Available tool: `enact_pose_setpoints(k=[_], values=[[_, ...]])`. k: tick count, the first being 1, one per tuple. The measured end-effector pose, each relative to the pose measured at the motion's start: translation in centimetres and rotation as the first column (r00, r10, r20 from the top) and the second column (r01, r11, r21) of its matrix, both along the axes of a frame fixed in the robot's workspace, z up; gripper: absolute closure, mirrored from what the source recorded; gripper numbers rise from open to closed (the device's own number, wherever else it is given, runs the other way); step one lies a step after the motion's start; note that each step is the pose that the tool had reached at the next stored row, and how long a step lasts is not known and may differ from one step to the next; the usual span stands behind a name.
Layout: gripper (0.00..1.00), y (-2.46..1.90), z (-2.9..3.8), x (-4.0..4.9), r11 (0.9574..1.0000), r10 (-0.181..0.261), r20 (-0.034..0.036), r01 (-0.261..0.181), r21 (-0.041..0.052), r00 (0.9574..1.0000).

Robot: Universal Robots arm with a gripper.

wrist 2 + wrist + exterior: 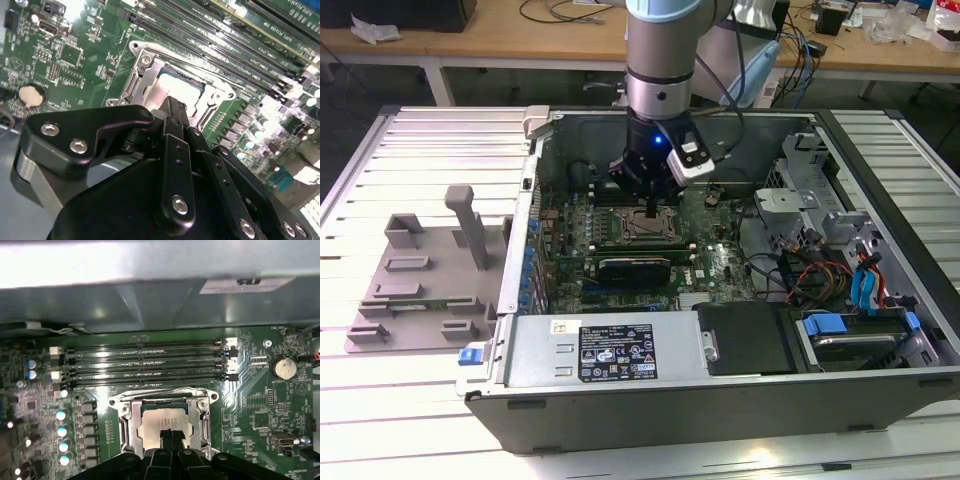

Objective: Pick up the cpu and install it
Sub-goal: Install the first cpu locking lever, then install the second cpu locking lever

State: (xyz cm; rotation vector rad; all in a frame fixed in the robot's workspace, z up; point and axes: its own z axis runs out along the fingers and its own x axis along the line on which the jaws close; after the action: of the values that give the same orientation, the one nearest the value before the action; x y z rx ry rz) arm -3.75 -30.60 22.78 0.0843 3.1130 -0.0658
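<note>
Slatted workbench (pixel 440 140) carrying open computer case (pixel 720 400). Gripper (pixel 172 436) hovering over socket (pixel 165 422) near motherboard (pixel 720 265) centre, fingers together on cpu (pixel 155 427) sitting in socket frame. Advice: keeping chip level, corners aligning, no downward force.

You have one cpu (pixel 162 422) in one socket (pixel 127 427), and one gripper (pixel 172 436) above it. Beside the socket you can count four memory slots (pixel 145 365) and one coin battery (pixel 283 368); five round capacitors (pixel 62 438) flank it, though more may be hidden.
</note>
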Motion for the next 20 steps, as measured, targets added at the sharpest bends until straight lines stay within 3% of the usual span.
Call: enact_pose_setpoints(k=[5, 7, 8, 9, 20], values=[[0.89, 0.0, 1.49, 0.0, 0.9998, 0.015, -0.0001, -0.015, -0.01, 0.9999], [0.89, 0.0, 1.66, 0.0, 0.9998, 0.016, -0.0001, -0.016, -0.0121, 0.9999], [0.89, -0.02, 2.0, 0.0, 0.9997, 0.017, -0.0001, -0.017, -0.0185, 0.9999], [0.89, -0.17, 2.04, -0.01, 0.9996, 0.019, -0.0003, -0.019, -0.0211, 0.9998], [0.89, -0.18, 2.04, 0.0, 0.9996, 0.019, -0.0003, -0.019, -0.0219, 0.9998]])
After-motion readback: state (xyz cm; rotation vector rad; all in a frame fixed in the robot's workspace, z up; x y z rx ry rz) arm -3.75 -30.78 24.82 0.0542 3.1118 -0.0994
